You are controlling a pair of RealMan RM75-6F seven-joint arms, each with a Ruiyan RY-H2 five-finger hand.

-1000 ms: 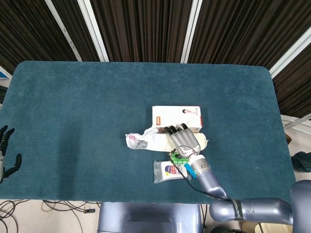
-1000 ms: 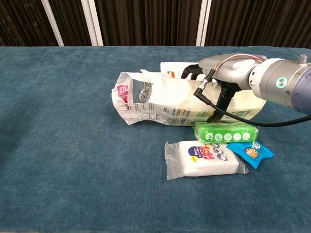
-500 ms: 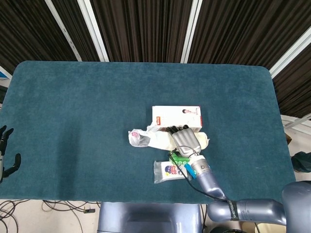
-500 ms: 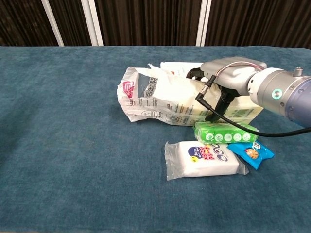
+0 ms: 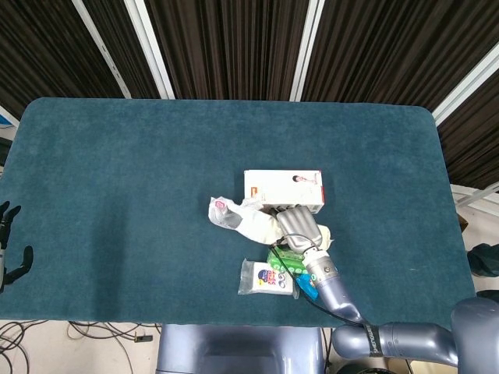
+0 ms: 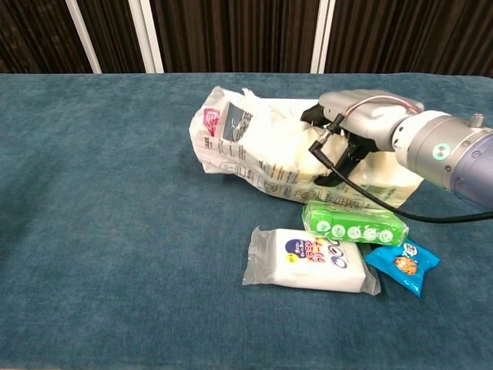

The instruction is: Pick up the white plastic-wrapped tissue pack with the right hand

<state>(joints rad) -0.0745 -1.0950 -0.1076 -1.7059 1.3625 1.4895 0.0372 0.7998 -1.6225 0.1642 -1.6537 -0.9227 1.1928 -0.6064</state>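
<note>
The long white plastic-wrapped tissue pack (image 6: 254,154) has a pink logo at its left end and lies tilted, that end raised off the cloth. My right hand (image 6: 358,123) grips its right part, fingers curled over the top and wrapper bunched under them. From the head view the pack (image 5: 249,222) runs up-left from the right hand (image 5: 300,226). My left hand (image 5: 9,245) hangs at the far left edge, fingers apart, holding nothing.
A green pack (image 6: 354,223), a small white pack with blue print (image 6: 308,260) and a blue snack packet (image 6: 400,264) lie just in front of the right hand. A white box (image 5: 282,187) sits behind it. Teal cloth (image 5: 117,171) covers the table.
The right hand has closed on the tissue pack, whose left end has risen and swung toward the back. The green, small white and blue packs have shifted and turned a little.
</note>
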